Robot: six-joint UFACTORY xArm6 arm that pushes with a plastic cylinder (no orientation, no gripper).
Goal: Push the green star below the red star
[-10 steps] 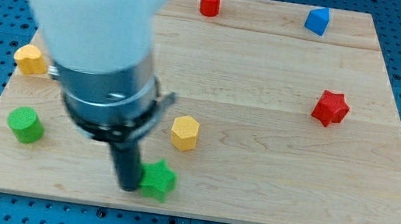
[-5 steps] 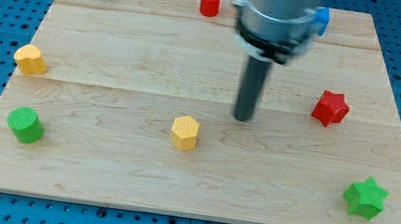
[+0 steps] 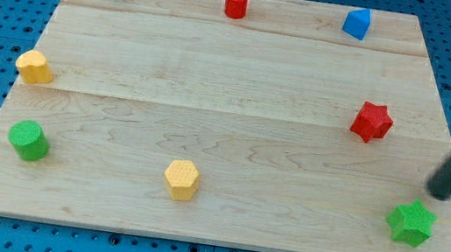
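Rod-shaped and without jaws, the end effector has nothing to spread or pinch; my tip [image 3: 439, 195] is down on the counter [image 3: 238, 101] near its right edge, just above and slightly to the view's right of the green star [image 3: 411, 223], seemingly not touching it. That green star sits in the counter's bottom-right corner, below the red star [image 3: 372, 122] and a little to its right, with bare wood between the 2.

I judge the green star light, rigid and quick to slide on smooth wood, and its points may make it spin under an off-centre push. Contact should go squarely on its right flank, aimed through its middle, to nudge it leftward under the red star. Being close to the edge, it leaves little margin.
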